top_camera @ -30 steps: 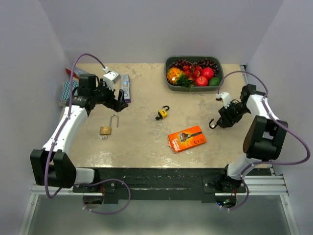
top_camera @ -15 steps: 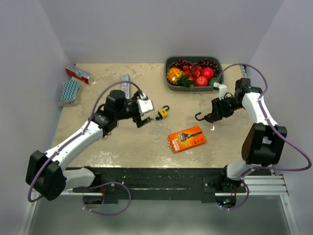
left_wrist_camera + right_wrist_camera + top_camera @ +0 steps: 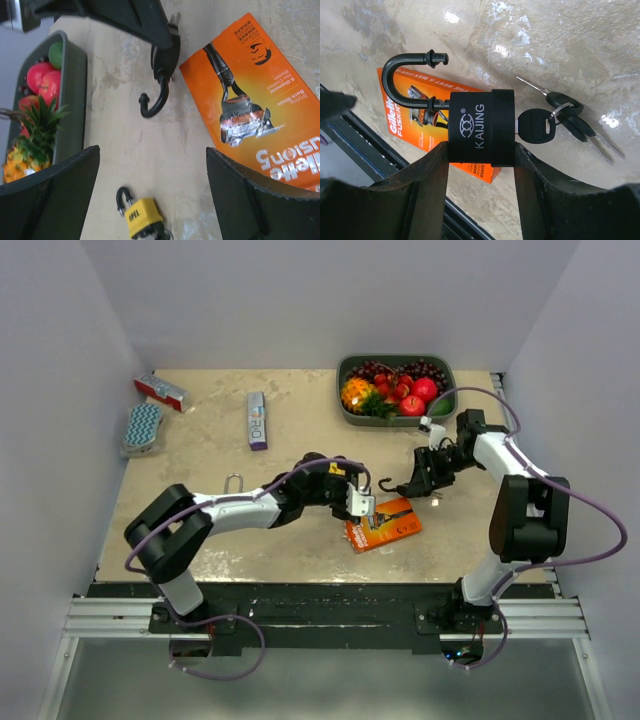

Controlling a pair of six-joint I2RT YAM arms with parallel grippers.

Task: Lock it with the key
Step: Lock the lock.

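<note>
Mottled beige tabletop, right of centre: the smooth black padlock (image 3: 480, 127) runs lengthwise left-right, its open hooked shackle pointing left and the key (image 3: 535, 122) in the opposite end. The right gripper (image 3: 480, 150) clamps its body. Just near it lies a glossy orange razor pack (image 3: 383, 523). The left gripper (image 3: 152, 165) gapes wide above a boxy yellow padlock (image 3: 142, 217).

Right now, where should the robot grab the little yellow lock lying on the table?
Best by the boxy body of the yellow lock, pinching its narrow sides from straight above. It lies flat on the table, and its thin open shackle might slip. The left end effector hangs open over it.
</note>
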